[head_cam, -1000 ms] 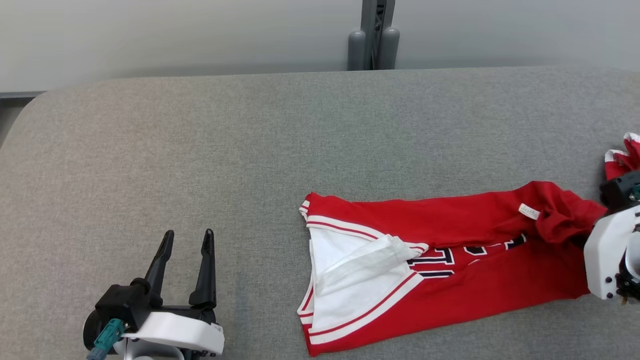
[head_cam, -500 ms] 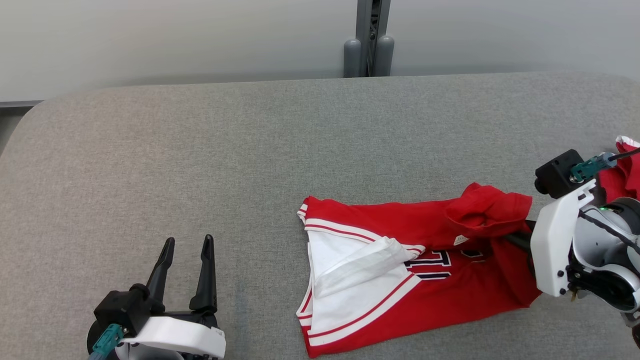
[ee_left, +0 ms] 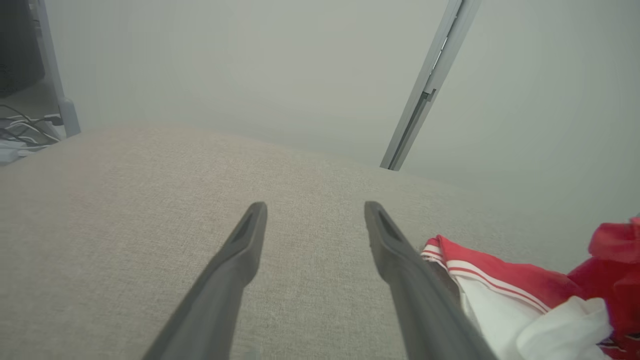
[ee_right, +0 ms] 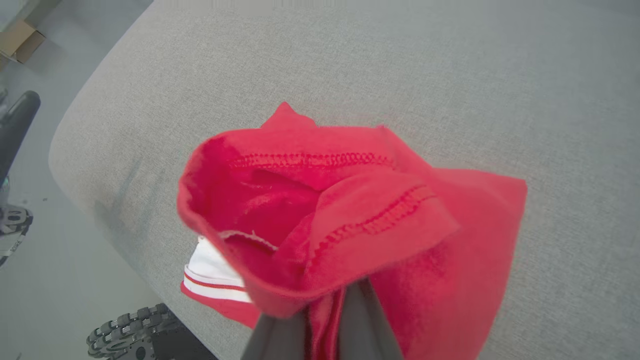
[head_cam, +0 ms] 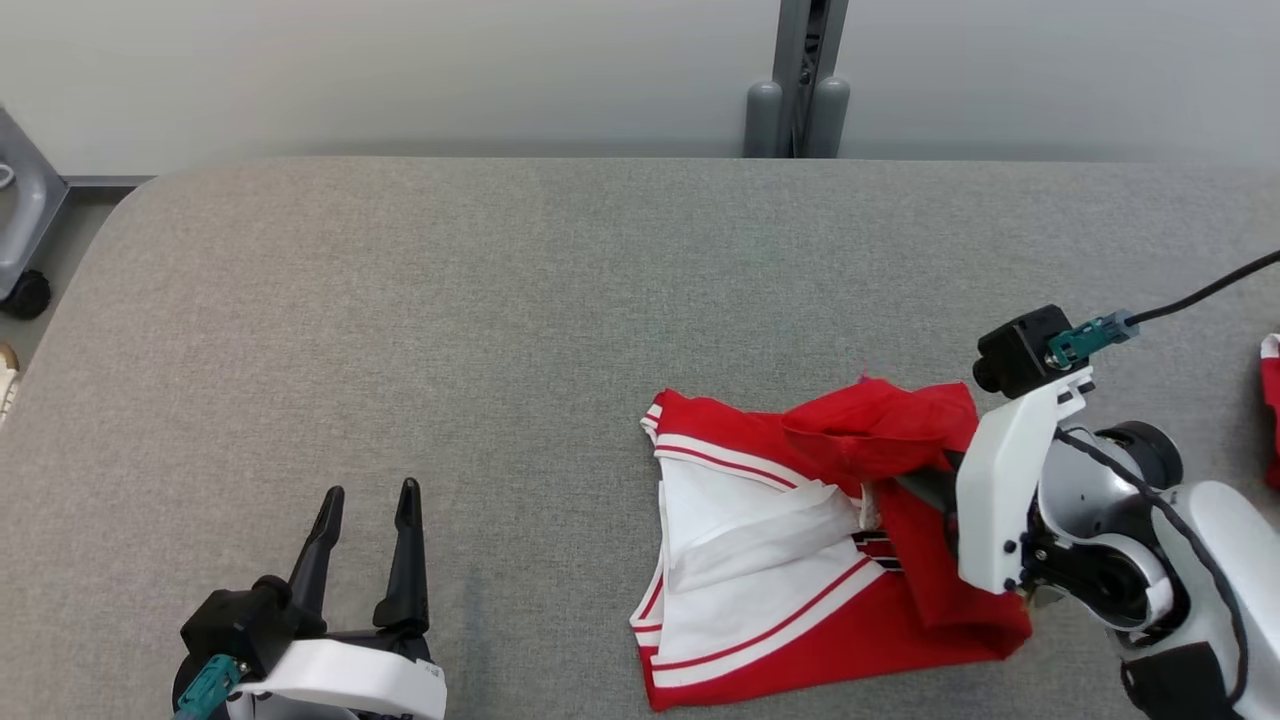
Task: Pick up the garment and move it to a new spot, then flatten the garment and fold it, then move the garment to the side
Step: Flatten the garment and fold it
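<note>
The garment (head_cam: pixel 800 570), a red jersey with white panels and striped trim, lies on the grey padded table (head_cam: pixel 450 300) right of centre. Its right part is doubled back to the left. My right gripper (head_cam: pixel 925 482) is shut on that red hem and holds it a little above the rest of the garment. In the right wrist view the bunched red cloth (ee_right: pixel 350 215) drapes over the gripper (ee_right: pixel 325 325) and hides the fingertips. My left gripper (head_cam: pixel 370 490) rests open at the lower left, apart from the garment. The left wrist view shows this gripper (ee_left: pixel 315 207) holding nothing, with the garment (ee_left: pixel 500 295) to its right.
A grey post (head_cam: pixel 797 90) stands behind the table's far edge. Another piece of red cloth (head_cam: pixel 1270 410) lies at the right edge. A grey wheeled frame (head_cam: pixel 25 240) stands off the table's left end. A cardboard box (ee_right: pixel 17 37) sits on the floor.
My right gripper has carried the red hem leftward over the garment, doubling the right part back. The head camera has shifted a little. The left gripper has stayed put and open.
</note>
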{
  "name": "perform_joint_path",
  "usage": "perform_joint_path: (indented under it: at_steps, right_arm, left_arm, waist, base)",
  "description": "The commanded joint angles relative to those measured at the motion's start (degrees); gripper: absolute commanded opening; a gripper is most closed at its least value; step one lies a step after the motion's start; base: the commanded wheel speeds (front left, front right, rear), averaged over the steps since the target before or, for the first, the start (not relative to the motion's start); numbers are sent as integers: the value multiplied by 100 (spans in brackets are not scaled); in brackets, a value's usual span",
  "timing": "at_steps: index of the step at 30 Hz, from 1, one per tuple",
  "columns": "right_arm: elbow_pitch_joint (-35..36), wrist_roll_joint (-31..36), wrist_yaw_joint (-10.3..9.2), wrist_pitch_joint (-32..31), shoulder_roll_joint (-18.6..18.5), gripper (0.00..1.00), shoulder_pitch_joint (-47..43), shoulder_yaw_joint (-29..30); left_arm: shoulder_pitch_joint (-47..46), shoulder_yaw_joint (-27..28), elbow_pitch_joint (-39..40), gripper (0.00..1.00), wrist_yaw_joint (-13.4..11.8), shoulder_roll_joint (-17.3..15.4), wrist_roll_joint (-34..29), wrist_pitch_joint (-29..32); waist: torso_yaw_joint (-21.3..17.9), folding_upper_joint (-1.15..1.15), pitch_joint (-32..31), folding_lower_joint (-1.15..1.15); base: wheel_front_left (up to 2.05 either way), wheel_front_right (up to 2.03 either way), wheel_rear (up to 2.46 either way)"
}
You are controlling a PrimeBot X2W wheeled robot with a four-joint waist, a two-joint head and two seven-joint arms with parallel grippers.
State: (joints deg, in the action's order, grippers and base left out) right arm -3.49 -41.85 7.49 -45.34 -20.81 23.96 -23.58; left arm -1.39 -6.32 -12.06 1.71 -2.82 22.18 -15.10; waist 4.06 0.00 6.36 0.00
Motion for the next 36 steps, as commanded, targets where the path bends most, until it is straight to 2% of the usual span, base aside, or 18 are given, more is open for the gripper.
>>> perform_joint_path:
  at_steps: [1,8,13,32,33,34,35,36]
  right_arm:
    - [-94,112,2,-40,236,0,-60,143]
    - [-394,425,2,-110,1074,0,-113,446]
    - [-558,634,2,-157,1393,0,-197,437]
    - [-1271,1025,3,565,1759,0,24,675]
    - [-1321,1062,3,578,1761,12,37,649]
    - [-1357,1091,3,595,1768,35,49,605]
    - [-1404,1127,3,589,1771,100,49,562]
    - [-1419,1145,3,607,1774,100,62,503]
  left_arm:
    - [22,43,-18,100,13,-22,41,-3]
    - [-25,16,-34,100,-12,-22,89,-3]
    - [-86,-15,-65,100,1,-22,131,-3]
    - [-169,-216,-64,100,-50,-22,138,-3]
    - [-174,-226,-68,100,-50,-21,137,-3]
    - [-178,-236,-73,100,-51,-22,134,-3]
    - [-180,-243,-78,100,-53,-22,134,-3]
    - [-185,-250,-81,100,-55,-22,133,-3]
  waist:
    - [75,0,29,0]
    - [257,0,113,0]
    - [369,0,183,0]
    - [658,0,431,0]
    - [667,0,442,0]
    - [675,0,450,0]
    - [682,0,454,0]
    - [687,0,461,0]
  base:
    - [0,0,0]
    - [0,0,0]
    - [0,0,0]
    - [0,0,0]
    - [0,0,0]
    - [0,0,0]
    - [0,0,0]
    - [0,0,0]
